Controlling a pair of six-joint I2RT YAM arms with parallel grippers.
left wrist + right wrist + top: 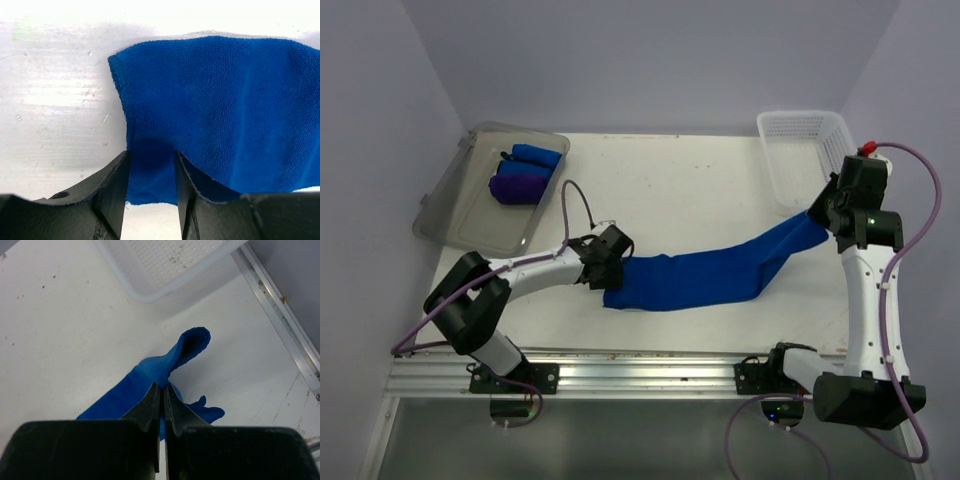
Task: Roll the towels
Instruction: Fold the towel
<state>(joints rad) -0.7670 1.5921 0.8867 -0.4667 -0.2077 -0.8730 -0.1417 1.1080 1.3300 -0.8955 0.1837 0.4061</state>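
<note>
A long blue towel (710,275) lies stretched across the table between the two grippers. My left gripper (608,270) is at its left end. In the left wrist view the gripper (151,152) is open, its fingers astride a corner of the flat towel (215,100). My right gripper (820,212) is shut on the towel's right end and holds it lifted off the table. In the right wrist view the gripper (161,386) pinches a bunched fold of the towel (150,375).
A clear plastic bin (460,215) at the back left holds two rolled blue towels (535,156) and a rolled purple towel (520,187). A white mesh basket (800,150) stands at the back right, close to the right gripper. An aluminium rail (640,375) runs along the near edge.
</note>
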